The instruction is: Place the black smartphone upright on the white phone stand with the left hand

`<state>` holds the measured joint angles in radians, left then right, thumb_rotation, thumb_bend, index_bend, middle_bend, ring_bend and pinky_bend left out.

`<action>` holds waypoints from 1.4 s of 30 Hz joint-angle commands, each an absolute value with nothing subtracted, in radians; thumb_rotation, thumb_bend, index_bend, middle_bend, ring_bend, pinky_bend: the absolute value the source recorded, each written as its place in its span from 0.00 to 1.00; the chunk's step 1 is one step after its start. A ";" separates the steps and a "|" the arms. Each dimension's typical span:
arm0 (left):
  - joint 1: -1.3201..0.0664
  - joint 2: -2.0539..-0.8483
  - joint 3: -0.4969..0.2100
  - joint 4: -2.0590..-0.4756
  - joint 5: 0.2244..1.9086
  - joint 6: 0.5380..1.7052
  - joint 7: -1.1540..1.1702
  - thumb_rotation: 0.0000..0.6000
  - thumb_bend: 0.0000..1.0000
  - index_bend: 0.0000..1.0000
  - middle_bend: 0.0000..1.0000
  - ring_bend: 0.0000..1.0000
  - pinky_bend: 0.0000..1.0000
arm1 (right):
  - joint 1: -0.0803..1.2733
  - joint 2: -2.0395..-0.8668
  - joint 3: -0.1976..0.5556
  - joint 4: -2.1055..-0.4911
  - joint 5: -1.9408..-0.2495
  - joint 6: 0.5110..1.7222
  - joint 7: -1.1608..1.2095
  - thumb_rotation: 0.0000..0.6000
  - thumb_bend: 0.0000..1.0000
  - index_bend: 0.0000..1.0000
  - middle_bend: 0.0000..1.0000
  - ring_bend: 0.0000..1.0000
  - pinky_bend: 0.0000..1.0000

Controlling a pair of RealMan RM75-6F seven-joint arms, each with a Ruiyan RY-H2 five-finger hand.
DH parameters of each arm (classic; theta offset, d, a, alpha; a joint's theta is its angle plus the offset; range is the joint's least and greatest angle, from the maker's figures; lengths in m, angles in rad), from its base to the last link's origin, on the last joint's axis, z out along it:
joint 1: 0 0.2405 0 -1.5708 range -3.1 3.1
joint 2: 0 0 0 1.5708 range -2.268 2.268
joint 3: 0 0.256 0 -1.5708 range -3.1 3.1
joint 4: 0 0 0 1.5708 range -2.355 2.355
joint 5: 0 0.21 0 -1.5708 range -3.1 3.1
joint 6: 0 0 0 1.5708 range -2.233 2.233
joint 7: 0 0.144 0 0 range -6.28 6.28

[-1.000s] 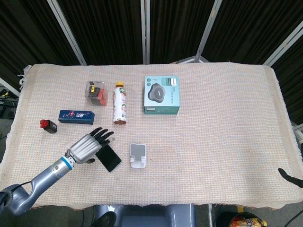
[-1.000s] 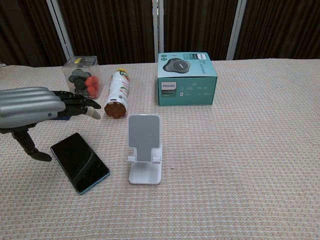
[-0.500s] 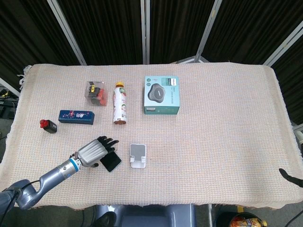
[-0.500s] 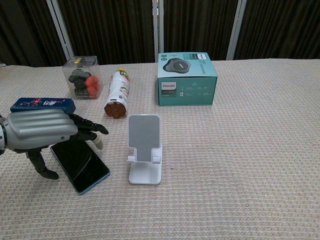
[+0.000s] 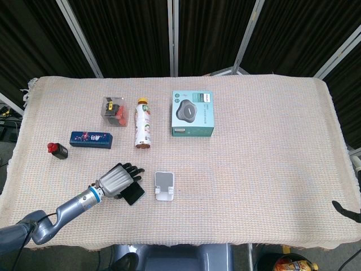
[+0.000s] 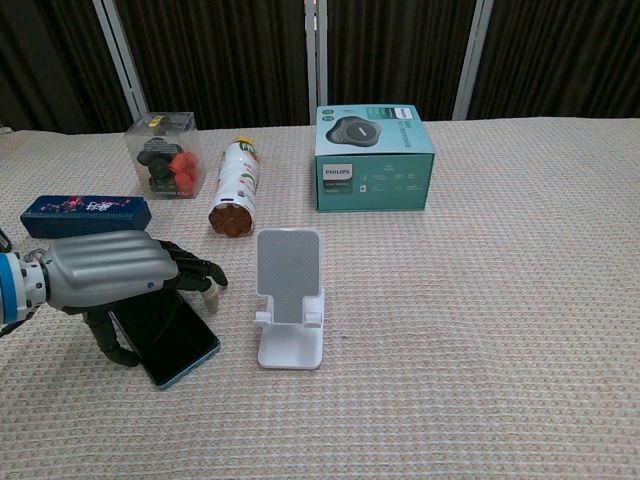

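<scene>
The left robot hand [image 6: 110, 273] covers the flat black rectangular smartphone [image 6: 170, 340], fingers spread; whether it grips is unclear. The white plastic phone stand [image 6: 289, 297] stands at the phone's 3 o'clock.

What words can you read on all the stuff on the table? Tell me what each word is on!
"PHILIPS": on the front of the teal box, in the chest view.
The smaller print on the teal box's front and top: too small to read.
The lying bottle: its label has letters, too blurred to read.
The dark blue box: it has a printed pattern, nothing readable.
The white phone stand and the black smartphone: no words visible.
</scene>
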<state>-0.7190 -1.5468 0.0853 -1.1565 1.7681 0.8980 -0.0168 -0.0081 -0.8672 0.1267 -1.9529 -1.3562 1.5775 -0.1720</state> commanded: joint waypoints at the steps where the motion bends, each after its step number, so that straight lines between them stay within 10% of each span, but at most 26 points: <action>1: -0.724 -1.557 0.091 -1.145 1.763 0.898 -0.017 1.00 0.00 0.29 0.17 0.24 0.27 | -0.007 -0.867 0.126 -1.953 -1.356 1.576 -0.172 1.00 0.00 0.00 0.00 0.00 0.00; 9: -0.718 -1.563 0.095 -1.127 1.774 0.969 -0.011 1.00 0.00 0.57 0.39 0.45 0.40 | -0.008 -0.864 0.125 -1.954 -1.356 1.574 -0.164 1.00 0.00 0.00 0.00 0.00 0.00; 32: -0.815 -1.418 -0.001 -1.172 2.009 1.323 0.195 1.00 0.00 0.64 0.41 0.46 0.40 | -0.016 -0.848 0.124 -1.963 -1.363 1.581 -0.134 1.00 0.00 0.00 0.00 0.00 0.00; 42: -1.001 -1.375 0.012 -1.209 2.202 1.156 0.452 1.00 0.00 0.67 0.42 0.46 0.39 | -0.018 -0.842 0.126 -1.957 -1.357 1.581 -0.115 1.00 0.00 0.00 0.00 0.00 0.00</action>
<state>-0.9714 -1.3856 0.0096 -1.1897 2.1926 1.1999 0.4139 -0.0173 -0.8425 0.1261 -1.9576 -1.3572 1.5806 -0.1157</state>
